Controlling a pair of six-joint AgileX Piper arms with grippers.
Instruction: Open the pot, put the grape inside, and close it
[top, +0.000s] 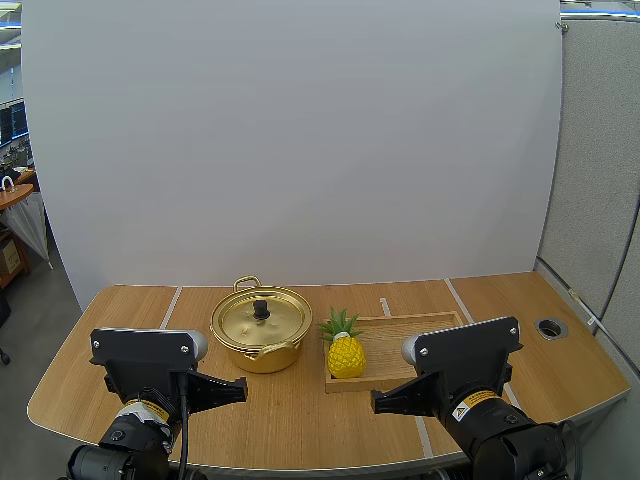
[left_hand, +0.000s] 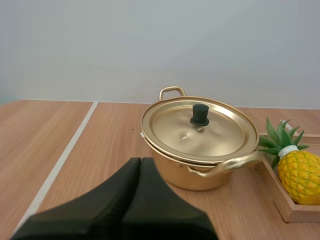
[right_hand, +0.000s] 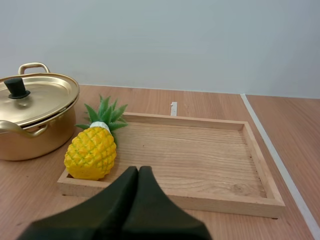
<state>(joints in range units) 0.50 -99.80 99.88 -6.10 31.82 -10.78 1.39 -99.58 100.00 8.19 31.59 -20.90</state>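
- High view: the lidded gold pot (top: 262, 350) stands mid-way along the table (top: 120, 330). Just beside it, a pineapple (top: 346, 356) sits at the left end of the wooden tray (top: 440, 335).
- Left wrist view: the left gripper (left_hand: 140, 161), fingers pressed together and empty, faces the pot.
- Right wrist view: the right gripper (right_hand: 138, 170), closed on nothing, hangs at the tray's near edge by the pineapple.

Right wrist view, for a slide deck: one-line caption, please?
Shut right gripper faces a pineapple in a wooden tray, beside the lidded gold pot.
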